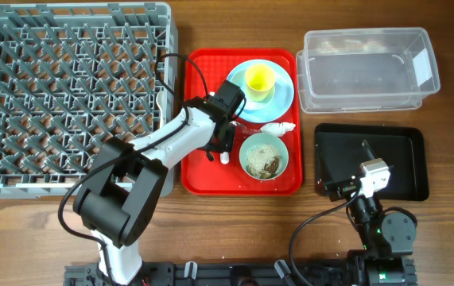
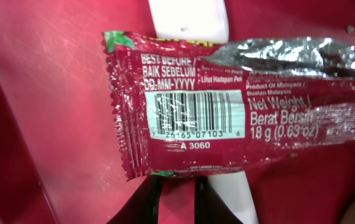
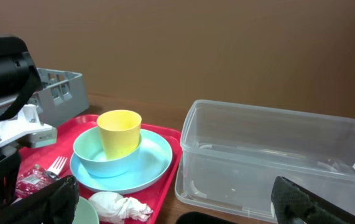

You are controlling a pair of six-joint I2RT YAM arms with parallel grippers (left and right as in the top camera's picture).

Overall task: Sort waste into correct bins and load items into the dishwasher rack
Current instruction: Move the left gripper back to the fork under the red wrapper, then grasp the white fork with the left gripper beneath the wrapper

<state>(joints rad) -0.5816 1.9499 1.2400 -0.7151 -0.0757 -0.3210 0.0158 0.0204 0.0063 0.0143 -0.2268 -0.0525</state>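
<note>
- The left gripper (image 2: 177, 193) is hanging low over the small red foil wrapper (image 2: 227, 106); its fingers are slightly open.
- The wrapper is lying across a white plastic cutlery handle (image 2: 189, 18) on the large red serving tray (image 1: 199, 179).
- The crumpled white napkin (image 1: 277, 127) and the round mint-green bowl (image 1: 244, 147) are crowding in just beside it.
- The right gripper (image 3: 176, 199) is hanging over the shallow black rectangular tray (image 1: 401, 159), with its fingers spread wide.

A wooden table (image 1: 20, 230) stands before a plain brown wall (image 3: 196, 43).
</note>
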